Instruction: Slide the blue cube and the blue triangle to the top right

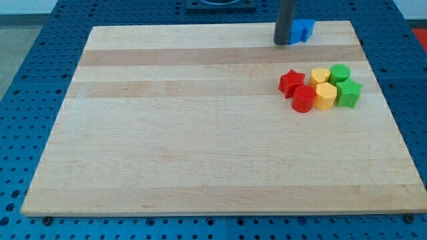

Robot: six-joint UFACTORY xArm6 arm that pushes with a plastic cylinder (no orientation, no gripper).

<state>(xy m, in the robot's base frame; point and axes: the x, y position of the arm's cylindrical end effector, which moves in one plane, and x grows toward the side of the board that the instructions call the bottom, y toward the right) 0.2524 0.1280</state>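
Blue block (303, 30); red star (290, 81), red cylinder (303, 99); two yellow blocks (323, 87); two green blocks (345, 85); pale striped wooden board (200, 133).

My tip (283, 43) stands at the far right of the tabletop (200, 147), with the blue block (305, 30) touching its right side; it may be two blocks, partly hidden. Nearer, well apart, six blocks cluster: red star (290, 81) and red cylinder (303, 99) left, yellow cylinder (320, 75) and yellow hexagon (325, 97) centre, green cylinder (340, 72) and green star (348, 94) right.

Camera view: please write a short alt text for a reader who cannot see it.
My tip touches blue blocks at the board's top right. Below them sits a cluster of two red, two yellow and two green blocks.
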